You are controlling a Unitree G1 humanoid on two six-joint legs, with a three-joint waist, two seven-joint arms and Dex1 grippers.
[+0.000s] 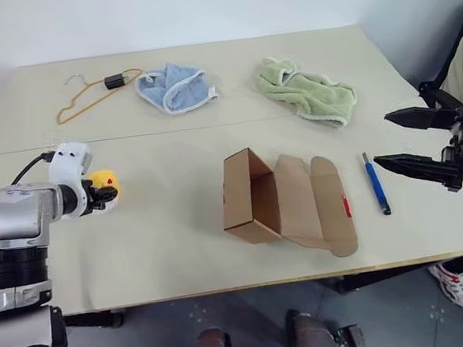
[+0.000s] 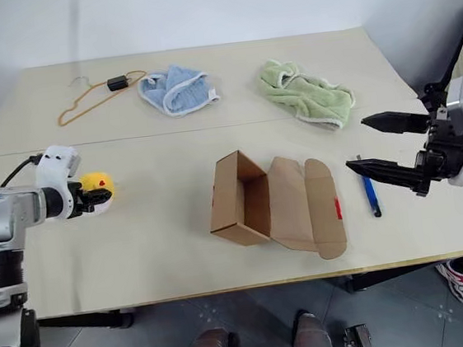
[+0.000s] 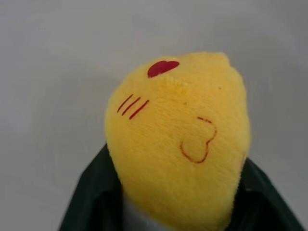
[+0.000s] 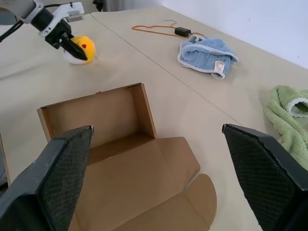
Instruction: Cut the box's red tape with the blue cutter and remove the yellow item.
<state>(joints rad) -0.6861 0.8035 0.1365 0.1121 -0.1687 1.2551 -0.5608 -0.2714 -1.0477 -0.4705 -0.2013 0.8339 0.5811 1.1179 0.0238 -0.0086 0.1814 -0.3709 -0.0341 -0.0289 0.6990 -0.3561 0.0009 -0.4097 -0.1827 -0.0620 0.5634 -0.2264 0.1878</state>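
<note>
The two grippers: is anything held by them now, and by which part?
Left gripper has its fingers around the sides of the yellow plush toy on the table; grip uncertain. Right gripper is open, empty.

Yellow item (image 3: 178,144) underside hidden by left end effector (image 3: 180,207) fingers.

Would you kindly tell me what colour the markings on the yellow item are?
Red, on the yellow item: a heart-like patch, three short lines and a curled outline, clearest in the left wrist view.

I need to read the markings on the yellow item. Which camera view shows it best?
The left wrist view: the yellow item looms close between the left gripper's fingers, its red marks plain. In both eye views it is a small ball at the left gripper on the table. The right wrist view shows it small and far off.
</note>
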